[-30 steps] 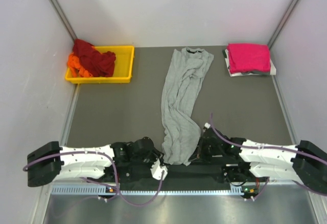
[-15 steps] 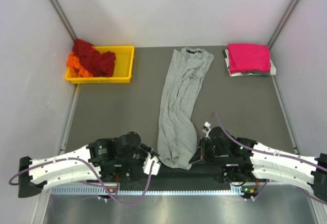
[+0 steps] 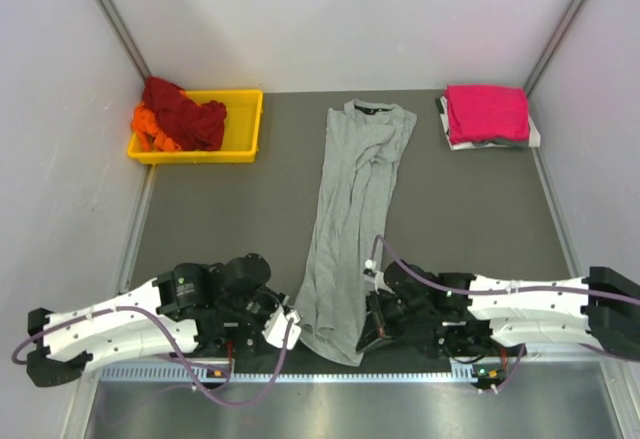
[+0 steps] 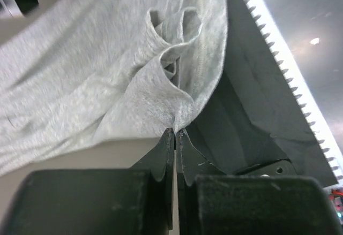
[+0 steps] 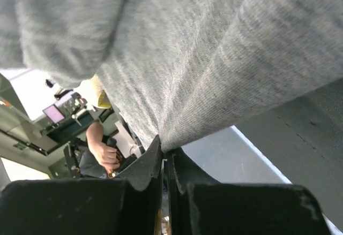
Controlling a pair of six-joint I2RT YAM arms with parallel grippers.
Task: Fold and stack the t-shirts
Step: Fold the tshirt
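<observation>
You've got a dark table mat [image 3: 220, 209] filling the middle of the top view. Down its centre runs the grey t-shirt [image 3: 352, 199], the biggest cloth here. It lies as a long narrow strip from upper middle to bottom centre, with the dark collar [image 3: 366, 109] at the top end and the hem at the bottom between the two arms. It's light heather grey, bunched lengthwise with long creases, not spread flat. My read: you hold it by the two hem corners so it stretches straight before any fold.

The yellow tray [image 3: 248, 124] sits upper left. It holds the dark red tee [image 3: 185, 109] and the orange tee [image 3: 148, 124], both crumpled and not yet folded. Upper right is the pink tee [image 3: 487, 111], folded square on top of a white-and-dark folded piece [image 3: 485, 145]. That looks like the stack spot.

The left gripper [image 3: 290, 326] is bottom centre-left, clenched on the hem's left corner; its wrist view shows the tips pinching a puckered cloth edge. The right gripper [image 3: 368, 327] is just across the hem, clamped on the right corner; its wrist view shows grey cloth running into the closed tips.
</observation>
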